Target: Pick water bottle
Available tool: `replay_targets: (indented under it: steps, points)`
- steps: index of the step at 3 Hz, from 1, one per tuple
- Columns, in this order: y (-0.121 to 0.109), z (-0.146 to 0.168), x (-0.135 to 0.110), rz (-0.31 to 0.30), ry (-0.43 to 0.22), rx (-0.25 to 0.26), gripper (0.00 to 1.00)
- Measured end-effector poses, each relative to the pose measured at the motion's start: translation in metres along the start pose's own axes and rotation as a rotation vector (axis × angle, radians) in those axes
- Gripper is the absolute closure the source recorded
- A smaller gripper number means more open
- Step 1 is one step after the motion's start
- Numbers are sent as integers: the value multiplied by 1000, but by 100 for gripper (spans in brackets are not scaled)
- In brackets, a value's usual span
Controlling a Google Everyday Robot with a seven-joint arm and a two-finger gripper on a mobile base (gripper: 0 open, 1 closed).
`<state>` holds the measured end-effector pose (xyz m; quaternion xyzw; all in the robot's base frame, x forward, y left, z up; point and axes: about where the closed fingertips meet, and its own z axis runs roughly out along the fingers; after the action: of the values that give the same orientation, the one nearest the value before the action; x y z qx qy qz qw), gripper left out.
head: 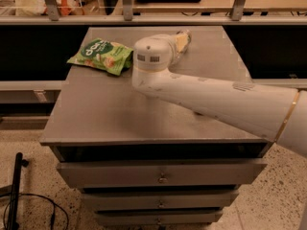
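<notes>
My white arm reaches from the right across the grey table (pixel 96 119), and its round wrist sits at the back middle. The gripper (pixel 175 47) is just beyond the wrist and mostly hidden by it. A pale, clear object that looks like the water bottle (pixel 183 37) pokes out behind the wrist at the table's far edge, right at the gripper. Most of the bottle is hidden, so I cannot tell if it is held.
A green snack bag (pixel 101 55) lies at the back left of the table, close to the wrist. The table has drawers (pixel 163 176) below. A rail and shelving run behind. A black pole (pixel 14 190) and a cable are on the floor at left.
</notes>
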<state>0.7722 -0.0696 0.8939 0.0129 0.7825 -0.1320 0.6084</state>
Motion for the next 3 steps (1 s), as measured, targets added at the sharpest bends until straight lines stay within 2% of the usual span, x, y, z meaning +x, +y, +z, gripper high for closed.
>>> replay_targets:
  steps: [1, 2, 3]
  points:
    - [0, -2, 1, 0, -7, 3, 0]
    - [-4, 2, 8, 20, 28, 41, 0]
    - [-5, 6, 16, 33, 44, 55, 0]
